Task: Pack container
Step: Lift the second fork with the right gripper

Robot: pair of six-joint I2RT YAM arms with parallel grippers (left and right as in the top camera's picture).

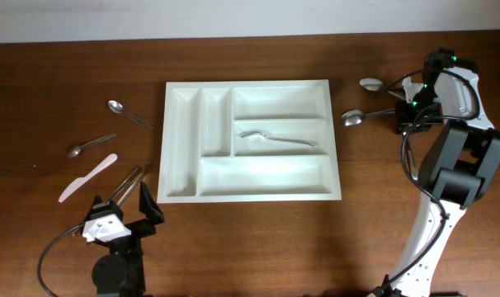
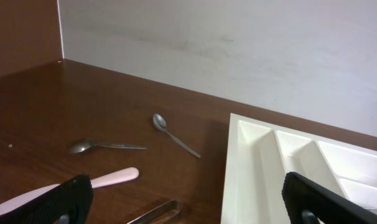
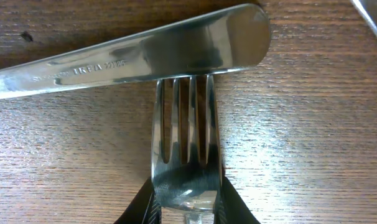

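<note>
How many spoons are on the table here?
4. Left of the container: back-left spoon and front-left spoon. Right of it: back-right spoon and front-right spoon, beside the right arm, which may hide others.

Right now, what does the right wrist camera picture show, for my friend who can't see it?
A metal fork, seen close up, sits between black fingers of the right hand, tines pointing up the picture. A shiny utensil handle lies crosswise at the tine tips, on a brown wooden table.
</note>
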